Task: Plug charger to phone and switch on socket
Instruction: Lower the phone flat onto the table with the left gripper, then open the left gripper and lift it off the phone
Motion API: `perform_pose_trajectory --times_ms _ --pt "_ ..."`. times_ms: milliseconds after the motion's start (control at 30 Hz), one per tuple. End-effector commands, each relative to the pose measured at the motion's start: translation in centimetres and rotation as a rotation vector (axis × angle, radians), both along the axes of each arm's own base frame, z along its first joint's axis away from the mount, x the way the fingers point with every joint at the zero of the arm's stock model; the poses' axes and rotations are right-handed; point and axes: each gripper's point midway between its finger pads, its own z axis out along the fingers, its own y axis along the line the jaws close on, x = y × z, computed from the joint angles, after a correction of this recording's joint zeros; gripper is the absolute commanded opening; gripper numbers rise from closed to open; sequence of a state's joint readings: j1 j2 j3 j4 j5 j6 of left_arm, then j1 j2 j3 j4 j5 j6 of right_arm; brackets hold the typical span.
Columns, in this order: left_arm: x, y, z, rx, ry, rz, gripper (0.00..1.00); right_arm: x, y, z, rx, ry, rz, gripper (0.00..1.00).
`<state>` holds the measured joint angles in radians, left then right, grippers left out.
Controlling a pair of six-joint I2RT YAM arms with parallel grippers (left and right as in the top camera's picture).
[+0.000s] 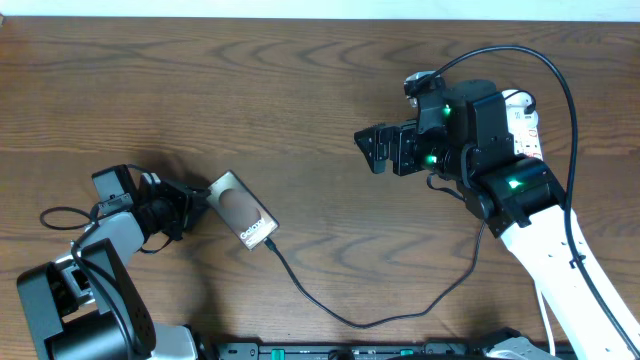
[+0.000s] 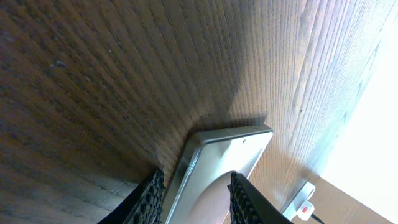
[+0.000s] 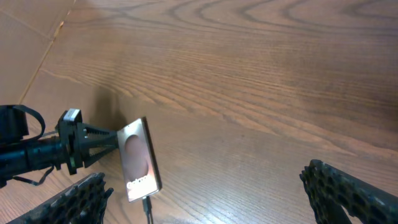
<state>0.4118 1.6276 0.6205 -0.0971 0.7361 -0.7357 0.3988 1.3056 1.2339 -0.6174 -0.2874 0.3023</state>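
Left end effector (image 1: 198, 203) is opening at the end of the phone (image 1: 243, 211) nearest it, leaving it flat on the counter (image 1: 250, 80) at the left. Right end effector (image 1: 368, 150) hangs above bare wood near the middle, fingers spread wide with nothing between them. The charger (image 1: 340, 318) runs from beneath the right arm in a loose loop along the front and ends at the phone's lower short edge. Its plug tip looks seated in the port, though no view is sharp enough to show it fully home. The socket (image 1: 525, 120) lies at the far right, largely covered by the right arm and well apart from the phone.

By my reading the plugging step is finished or nearly so, and the switch is what remains. That calls for the right arm to swing round toward the socket, bring its fingers together and press the rocker, whose position I cannot make out.
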Motion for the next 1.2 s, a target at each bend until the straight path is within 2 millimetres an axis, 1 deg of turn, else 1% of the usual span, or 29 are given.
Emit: perform_pose_trajectory --times_ms 0,67,300,367,467,600,700,767,833,1033,1167 --pt "-1.2 0.4 -1.5 0.029 0.07 0.022 0.34 -0.1 -0.1 0.9 -0.008 -0.033 0.007 0.99" --pt "-1.2 0.4 -1.5 0.028 0.071 0.022 0.35 -0.1 -0.1 0.9 -0.008 -0.033 0.007 0.99" --pt "-1.2 0.3 -1.4 0.037 0.052 -0.004 0.62 -0.1 -0.1 0.9 -0.015 -0.038 0.013 0.99" --pt "-1.1 0.2 -1.2 0.039 0.032 -0.028 0.67 -0.1 -0.1 0.8 -0.015 -0.037 0.013 0.99" --pt "-0.5 -0.3 -0.3 0.035 -0.035 -0.073 0.73 -0.1 -0.3 0.7 -0.022 -0.035 0.008 0.99" --pt "0.5 -0.6 1.7 0.027 -0.127 -0.105 0.78 0.0 -0.6 0.3 -0.04 -0.024 -0.006 0.99" --pt "1.2 -1.3 4.1 0.031 -0.251 -0.173 0.84 0.0 -0.7 0.2 -0.048 -0.025 -0.009 0.99" --pt "1.6 -2.0 6.3 0.028 -0.364 -0.238 0.87 0.0 -0.7 0.1 -0.051 -0.024 -0.012 0.99" --pt "1.8 -2.9 8.9 0.023 -0.489 -0.306 0.9 0.0 -0.8 0.0 -0.056 -0.02 -0.015 0.99" --pt "0.9 -5.6 16.5 0.003 -0.797 -0.465 0.91 0.2 -1.3 -0.7 -0.081 -0.003 -0.038 0.99" --pt "0.2 -7.7 19.7 0.031 -0.879 -0.523 0.91 0.5 -2.3 -1.4 -0.096 0.033 -0.11 0.99"
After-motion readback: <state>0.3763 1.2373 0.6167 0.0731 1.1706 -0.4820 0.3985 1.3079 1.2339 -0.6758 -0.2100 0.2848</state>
